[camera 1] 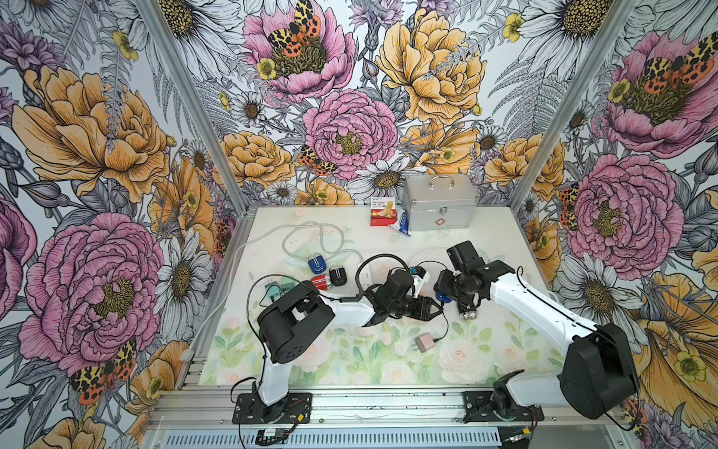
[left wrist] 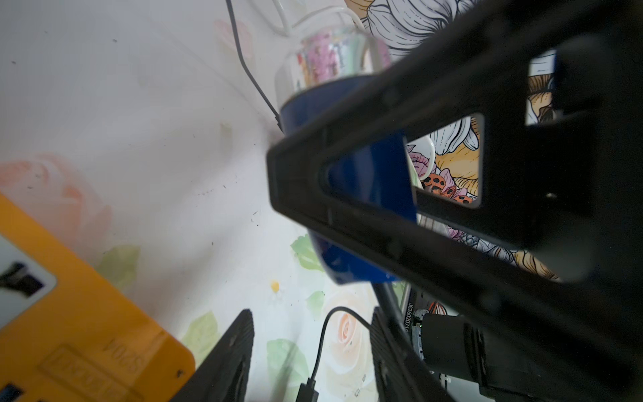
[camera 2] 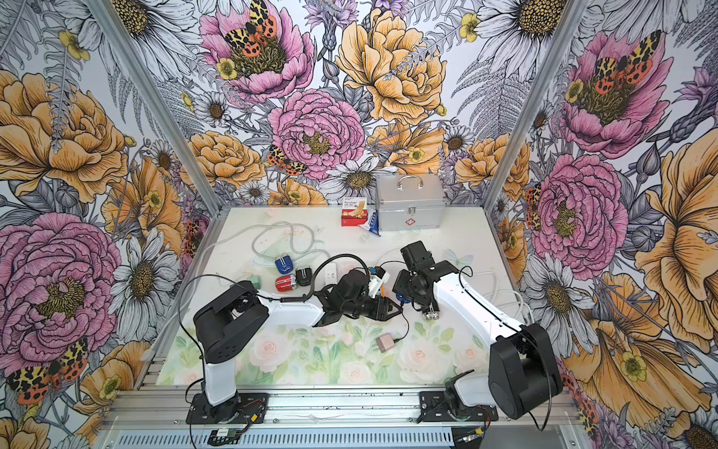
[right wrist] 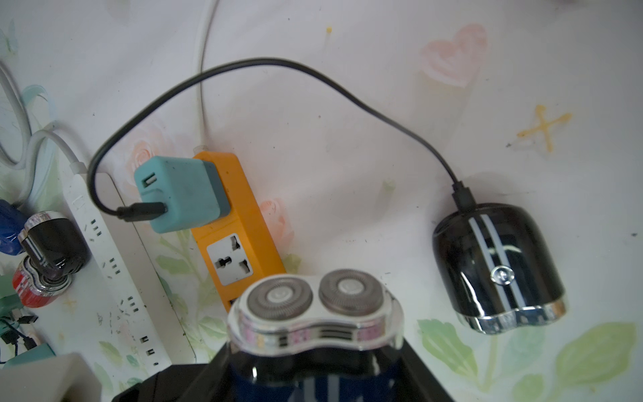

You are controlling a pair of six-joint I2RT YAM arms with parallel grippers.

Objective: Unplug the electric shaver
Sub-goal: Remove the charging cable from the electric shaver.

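Note:
My right gripper (right wrist: 315, 365) is shut on a blue electric shaver (right wrist: 315, 309) with a silver twin head and holds it above the table (camera 1: 468, 315). In the left wrist view its blue body (left wrist: 368, 174) shows through the right gripper's frame, and a thin black cable (left wrist: 257, 83) reaches its lower end. My left gripper (left wrist: 311, 313) sits close beside the right gripper (camera 1: 447, 295). Its fingers (left wrist: 236, 348) stand apart, one fingertip beside the shaver's black cable plug (left wrist: 308, 391) without touching it. In both top views that plug shows at the left gripper's fingertips.
A black shaver (right wrist: 497, 261) lies cabled to a teal adapter (right wrist: 181, 198) in an orange power strip (right wrist: 243, 243), beside a white strip (right wrist: 114, 264). A pink adapter (camera 1: 423, 344) lies in front. Blue (camera 1: 318, 263), black (camera 1: 337, 275) and red (camera 1: 320, 282) shavers sit left. A silver case (camera 1: 439, 202) stands behind.

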